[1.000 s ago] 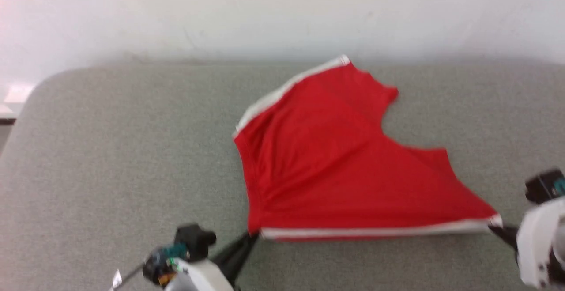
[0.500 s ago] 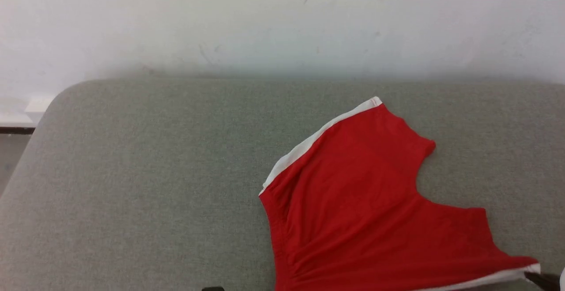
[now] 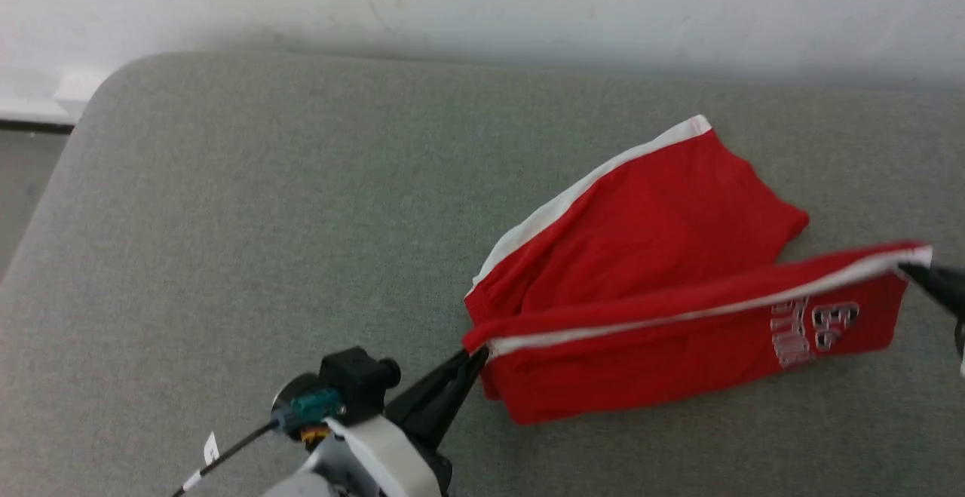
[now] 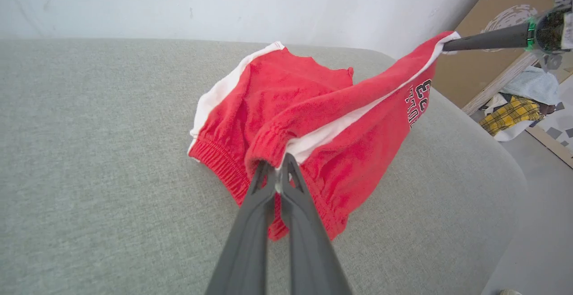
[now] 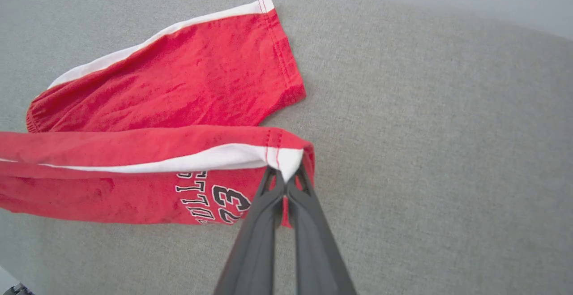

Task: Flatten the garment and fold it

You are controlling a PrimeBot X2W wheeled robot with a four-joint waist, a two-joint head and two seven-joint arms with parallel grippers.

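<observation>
Left fingers (image 4: pixel 253 228) closed tight on the waistband corner and right fingers (image 5: pixel 262 237) closed tight on the white-striped hem corner of the garment (image 3: pixel 641 225), one leg stretched raised between them, the other flat on the grey counter (image 3: pixel 226 218)

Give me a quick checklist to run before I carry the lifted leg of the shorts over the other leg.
1. Left gripper shut on a corner of the shorts' waistband: ok.
2. Right gripper shut on the hem corner of the lifted leg: ok.
3. White stripe between the two grips pulled nearly straight: ok.
4. Far leg lying flat on the grey surface: ok.
5. Waistband smooth: not ok, it is bunched beside the left gripper.
6. Each grip holding both fabric layers: cannot tell.
</observation>
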